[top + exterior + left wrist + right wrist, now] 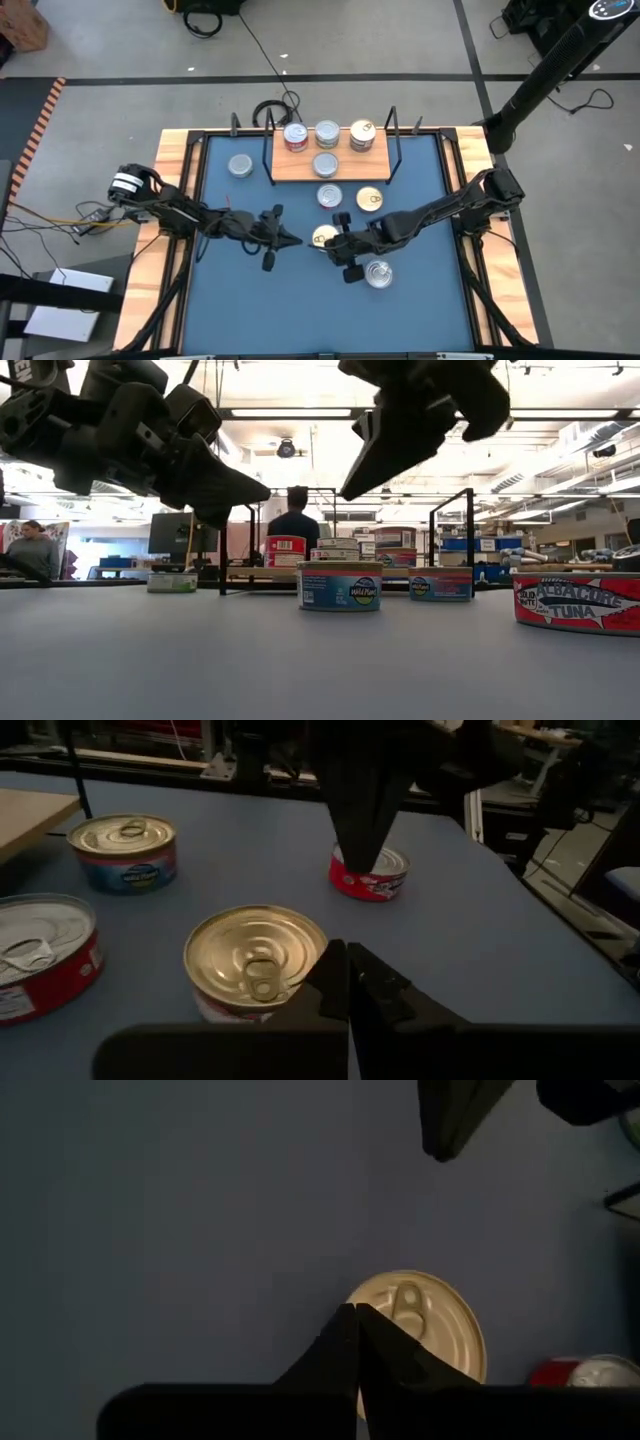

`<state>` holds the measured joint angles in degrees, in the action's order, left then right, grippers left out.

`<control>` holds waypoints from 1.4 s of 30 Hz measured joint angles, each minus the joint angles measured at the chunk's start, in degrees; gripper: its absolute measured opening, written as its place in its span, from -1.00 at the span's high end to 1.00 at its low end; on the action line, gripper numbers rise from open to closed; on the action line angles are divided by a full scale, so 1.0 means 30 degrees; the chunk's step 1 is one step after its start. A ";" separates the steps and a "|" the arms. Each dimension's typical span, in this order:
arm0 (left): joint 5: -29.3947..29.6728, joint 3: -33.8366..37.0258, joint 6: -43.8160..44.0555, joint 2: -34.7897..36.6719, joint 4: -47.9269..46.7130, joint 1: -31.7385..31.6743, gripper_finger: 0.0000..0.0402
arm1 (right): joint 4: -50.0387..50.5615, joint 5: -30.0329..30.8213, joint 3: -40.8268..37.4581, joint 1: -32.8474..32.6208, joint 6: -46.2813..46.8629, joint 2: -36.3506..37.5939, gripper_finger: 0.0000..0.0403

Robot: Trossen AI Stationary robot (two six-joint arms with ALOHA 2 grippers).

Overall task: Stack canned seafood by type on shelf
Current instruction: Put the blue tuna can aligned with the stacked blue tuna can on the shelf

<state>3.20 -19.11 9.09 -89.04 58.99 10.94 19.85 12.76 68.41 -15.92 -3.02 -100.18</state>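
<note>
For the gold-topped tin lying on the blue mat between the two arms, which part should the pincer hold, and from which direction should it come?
Hold the gold-topped tin by its round side wall, coming straight down from above with the fingers open across its width. It lies flat, lid up, low and wide, so the wall is probably the only firm grip. The right pincer hangs shut just above it and must open first. The left pincer waits shut beside.

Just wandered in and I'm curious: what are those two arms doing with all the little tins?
They are sorting tins onto the shelf, where more than four tins already sit. Neither arm holds anything now. The right gripper is shut, empty, above a gold-topped tin at mid-table. The left gripper is shut too and hangs close beside it. More tins lie loose on the blue table, among them a silver-topped one.
</note>
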 joint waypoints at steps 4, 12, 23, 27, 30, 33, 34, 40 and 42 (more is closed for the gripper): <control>0.0178 0.0518 -0.0240 0.0744 -0.0027 0.0000 1.00 | 0.0915 -0.0458 0.0832 0.0190 0.0476 -0.0150 0.92; 0.0658 0.1668 -0.0454 0.2578 -0.0181 0.0000 1.00 | 0.1314 -0.0790 0.1045 0.0250 0.0501 -0.0517 0.98; 0.0449 0.2150 -0.0493 0.2915 -0.0101 0.0000 0.99 | 0.1377 -0.0797 0.1038 0.0254 0.0661 -0.0517 0.92; 0.0393 0.2125 -0.0540 0.2915 0.0207 -0.0111 0.99 | 0.1417 -0.0797 0.1038 0.0254 0.0668 -0.0517 0.89; 0.0400 0.2125 -0.0929 0.2915 0.0387 -0.0273 0.99 | 0.1423 -0.0793 0.1038 0.0254 0.0863 -0.0517 0.83; 0.0439 0.2125 -0.1123 0.2915 0.0382 -0.0425 0.99 | 0.1481 -0.0793 0.1038 0.0254 0.1159 -0.0599 0.74; 0.0461 0.2125 -0.1185 0.2915 0.0370 -0.0480 0.99 | 0.1531 -0.0781 0.1038 0.0254 0.1162 -0.0685 0.71; 0.0468 0.2125 -0.1973 0.2915 0.0274 -0.0495 0.99 | 0.1914 -0.0659 0.1027 0.0254 0.0775 -0.2038 0.56; 0.0479 0.2125 -0.2168 0.2915 0.0270 -0.0495 0.99 | 0.1965 -0.0579 0.1023 0.0254 0.0519 -0.2441 0.53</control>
<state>4.63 -12.73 2.58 -80.29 59.80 9.45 25.74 11.03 71.48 -15.16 -1.46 -107.50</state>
